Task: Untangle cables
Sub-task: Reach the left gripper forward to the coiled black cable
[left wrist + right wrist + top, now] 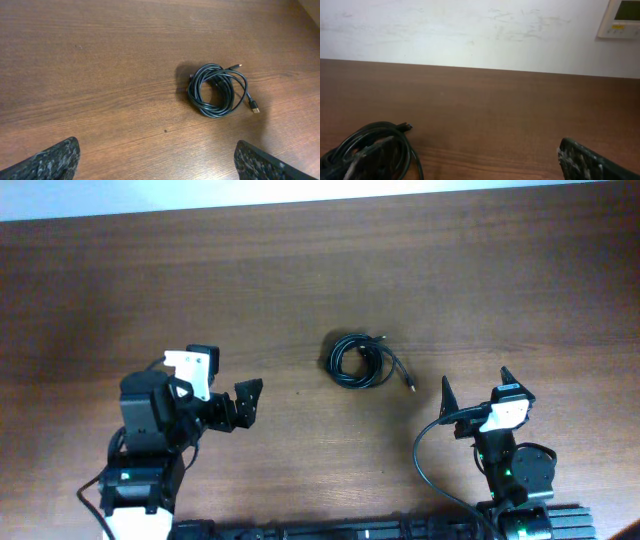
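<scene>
cables (215, 90) in 1 small blk coil, plug ends (255, 108) sticking out

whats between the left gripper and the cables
Only bare wooden table between the left gripper and the cables; the overhead and left wrist views show it.

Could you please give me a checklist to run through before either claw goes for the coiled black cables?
1. The coil of thin black cables lies flat on the brown wooden table, touched by neither claw: ok.
2. The left claw is open: ok.
3. The right claw is open: ok.
4. A loose end to grab: the gold-tipped plug sticks out of the coil: ok.
5. How the cords cross inside the coil: cannot tell.
</scene>
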### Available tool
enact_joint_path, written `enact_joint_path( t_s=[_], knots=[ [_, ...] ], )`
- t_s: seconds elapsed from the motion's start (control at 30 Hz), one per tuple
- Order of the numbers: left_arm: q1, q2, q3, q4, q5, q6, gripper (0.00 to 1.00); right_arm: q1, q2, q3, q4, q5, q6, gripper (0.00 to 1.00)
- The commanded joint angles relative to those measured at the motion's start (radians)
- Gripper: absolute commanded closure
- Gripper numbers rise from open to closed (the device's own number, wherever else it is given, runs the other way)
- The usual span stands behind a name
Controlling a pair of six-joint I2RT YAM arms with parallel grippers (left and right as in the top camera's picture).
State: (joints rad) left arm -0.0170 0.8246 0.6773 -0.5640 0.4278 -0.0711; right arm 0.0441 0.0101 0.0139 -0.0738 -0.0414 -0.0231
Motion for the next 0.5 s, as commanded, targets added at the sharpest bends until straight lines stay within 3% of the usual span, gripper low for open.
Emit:
enact_joint_path(
  t_s=[0.0, 0.1, 0.2, 0.3, 0.4, 0.47],
  knots=[
    [-0.002, 0.046, 0.029, 0.001, -0.008, -0.079, 0.01, 0.008, -0.006, -0.008, -0.001, 0.008, 0.001, 0.00],
    [-0.005, 0.145, 0.123, -0.063, -0.079, -0.150, 0.05, 0.008, -0.006, -0.008, -0.001, 0.008, 0.001, 0.00],
    [-0.127, 0.290, 0.245, -0.102, -0.213, -0.244, 0.11, 0.008, -0.006, -0.008, -0.001, 0.008, 0.001, 0.00],
    [-0.305, 0.452, 0.262, 0.010, -0.323, -0.394, 0.11, 0.008, -0.006, -0.008, -0.001, 0.008, 0.001, 0.00],
    [-0.415, 0.621, 0.262, 0.135, -0.316, -0.555, 0.09, 0.008, -0.006, -0.008, -0.001, 0.008, 0.001, 0.00],
    [-0.477, 0.723, 0.262, 0.215, -0.249, -0.566, 0.08, 0.008, -0.006, -0.008, -0.001, 0.009, 0.001, 0.00]
  ],
)
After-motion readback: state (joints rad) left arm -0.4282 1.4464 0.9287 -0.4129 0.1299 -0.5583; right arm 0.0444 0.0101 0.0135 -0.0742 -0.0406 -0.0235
